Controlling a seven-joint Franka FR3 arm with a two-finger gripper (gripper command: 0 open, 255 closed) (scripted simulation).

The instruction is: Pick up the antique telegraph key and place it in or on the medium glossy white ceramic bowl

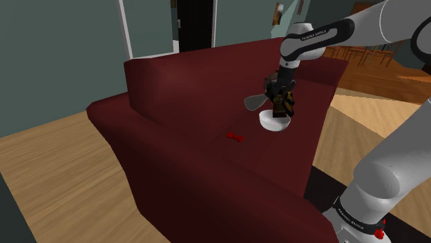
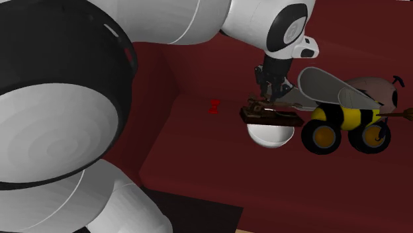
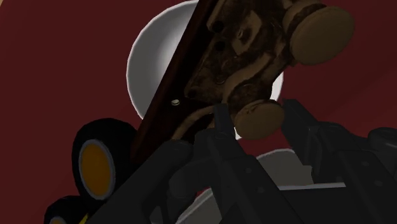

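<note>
Closest to your wrist camera were the two black fingers of the gripper [image 3: 257, 116], drawn in narrowly and clasping a round tan knob of the telegraph key [image 3: 235, 44] between them. The key's dark wooden base and brown metal parts hung tilted in front of the lens. Past it you saw the white bowl [image 3: 159, 63] directly beneath.

In the second exterior view the key [image 2: 271, 114] lay roughly level right over the bowl [image 2: 270, 136]. Its base sat at the rim (whether it touched the rim or hung just clear of it, you could not tell). The bulky white arm [image 2: 59, 99] took up that view's left half.

A bee toy [image 2: 351, 116] on yellow-hubbed black wheels stood just beside the bowl, on that view's right. Its grey wing reached towards the gripper.

From the shoulder view, the gripper [image 1: 280, 93] pointed down over the bowl [image 1: 273, 124], which sat on the seat of a dark red sofa [image 1: 173, 124]. A small red object [image 1: 235, 136] lay on the cushion near the bowl, on the shoulder view's left of it. Wooden floor [image 1: 55, 166] showed beside the sofa.
</note>
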